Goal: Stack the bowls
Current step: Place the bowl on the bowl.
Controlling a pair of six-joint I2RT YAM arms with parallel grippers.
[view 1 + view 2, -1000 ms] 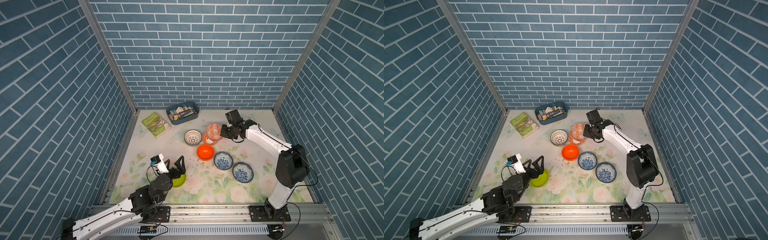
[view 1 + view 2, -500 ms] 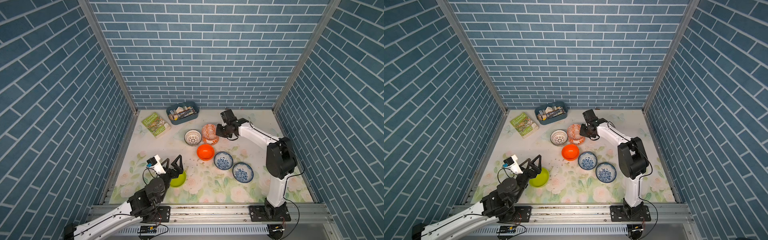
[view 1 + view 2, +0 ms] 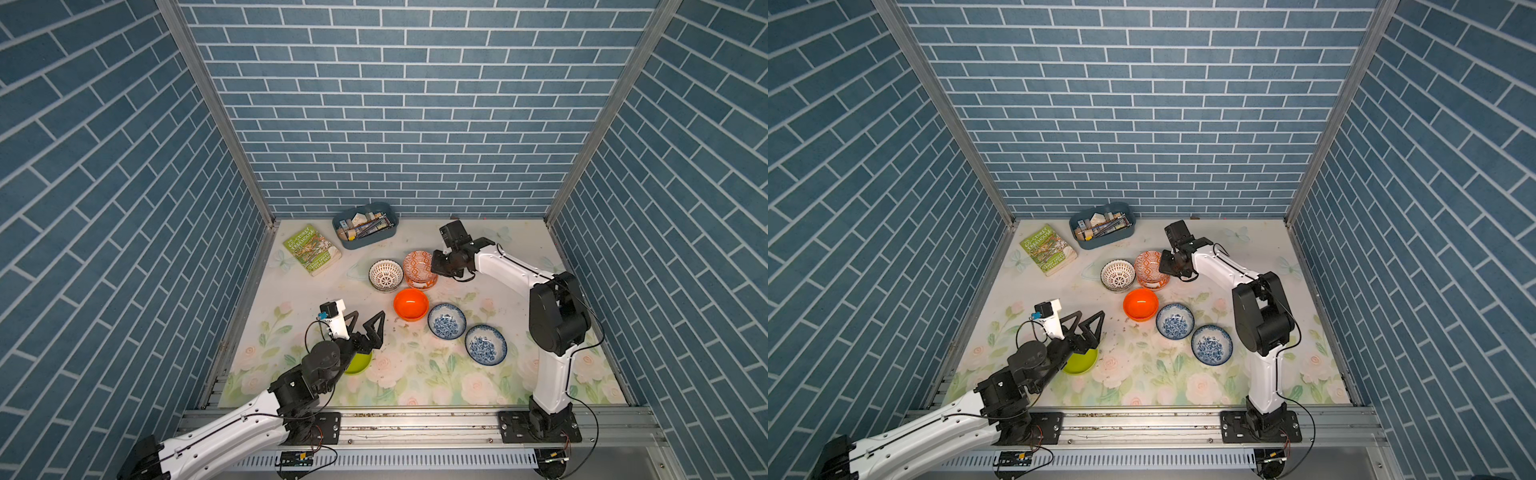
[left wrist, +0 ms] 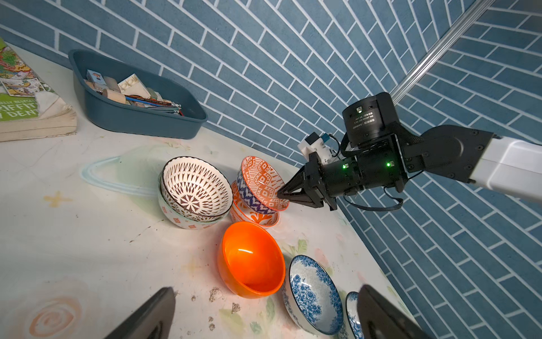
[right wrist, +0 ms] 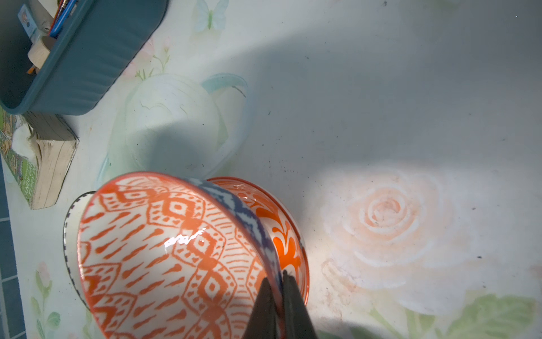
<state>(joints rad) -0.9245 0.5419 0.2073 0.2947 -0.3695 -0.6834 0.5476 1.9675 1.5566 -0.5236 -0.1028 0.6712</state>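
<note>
The right end effector (image 4: 278,193) is pinching the rim of the tilted bowl (image 4: 261,185), its fingers pressed together on the thin edge, as the right wrist view (image 5: 278,281) shows close up. The bowl is white inside with orange diamonds and dashes, and has a blue zigzag band outside. It is round, so there is no long axis to speak of. It is tipped steeply, its mouth facing toward the end effector and its foot turned away from it. The lower side leans into the lower bowl (image 4: 252,217), orange and white with leafy swirls, which sits upright on the table (image 3: 498,374) just under the fingertips.

Just beyond the tilted bowl, the lattice bowl (image 4: 195,187) is nested in the grey-green bowl (image 4: 181,217). The orange bowl (image 3: 410,303) and the two blue bowls (image 3: 446,325) (image 3: 485,345) stand mouth up, apart from the end effector.

The left end effector (image 3: 369,316) is spread wide and holds nothing. The lime bowl (image 3: 359,361) lies just behind it, partly under the wrist.
</note>
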